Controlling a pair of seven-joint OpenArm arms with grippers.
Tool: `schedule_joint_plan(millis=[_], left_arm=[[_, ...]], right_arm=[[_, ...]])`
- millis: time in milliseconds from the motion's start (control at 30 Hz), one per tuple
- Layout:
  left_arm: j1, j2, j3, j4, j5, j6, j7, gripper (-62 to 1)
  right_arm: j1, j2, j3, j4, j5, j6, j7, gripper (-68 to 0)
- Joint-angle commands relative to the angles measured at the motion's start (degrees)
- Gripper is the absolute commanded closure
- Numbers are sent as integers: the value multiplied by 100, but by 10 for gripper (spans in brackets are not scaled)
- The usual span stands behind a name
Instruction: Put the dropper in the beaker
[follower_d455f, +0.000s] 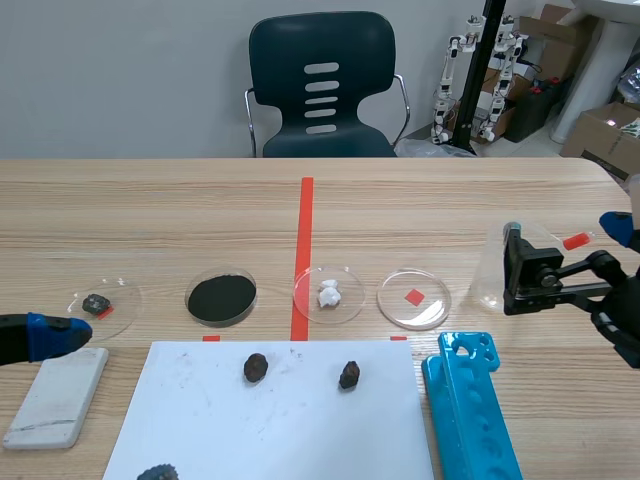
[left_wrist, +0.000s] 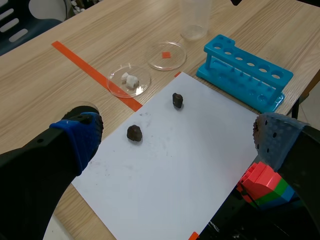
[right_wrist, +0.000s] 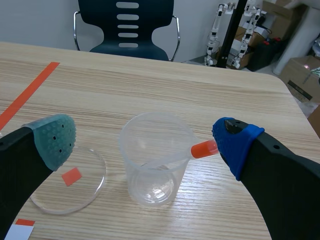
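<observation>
In the scene view, the clear beaker (follower_d455f: 488, 270) stands upright at the right side of the desk (follower_d455f: 150, 210). The right hand (follower_d455f: 566, 236) is set around it, and the dropper (follower_d455f: 575, 241) shows its orange bulb just past the rim. The left hand (follower_d455f: 55, 335) is raised at the left, beside a grey block (follower_d455f: 58, 395). Four petri dishes (follower_d455f: 328, 293) run in a row behind a white sheet (follower_d455f: 300, 420), and a blue rack (follower_d455f: 470, 405) lies to the sheet's right.

In the left wrist view, the left hand is released, its fingers wide apart above the sheet and holding nothing.

In the right wrist view, the right hand is also released, with a finger on either side of the beaker and clear of its wall. The dropper leans inside the beaker, its bulb over the rim just beside the blue pad; I cannot tell whether they touch.
</observation>
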Motion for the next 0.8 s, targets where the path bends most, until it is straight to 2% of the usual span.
schedule_joint_plan(millis=[0, 767], left_arm=[[44, 28, 17, 61, -61, -4, -101, -623], [44, 28, 17, 61, -61, -4, -101, -623]], right_arm=[[96, 63, 7, 46, 20, 0, 61, -567], [96, 63, 7, 46, 20, 0, 61, -567]])
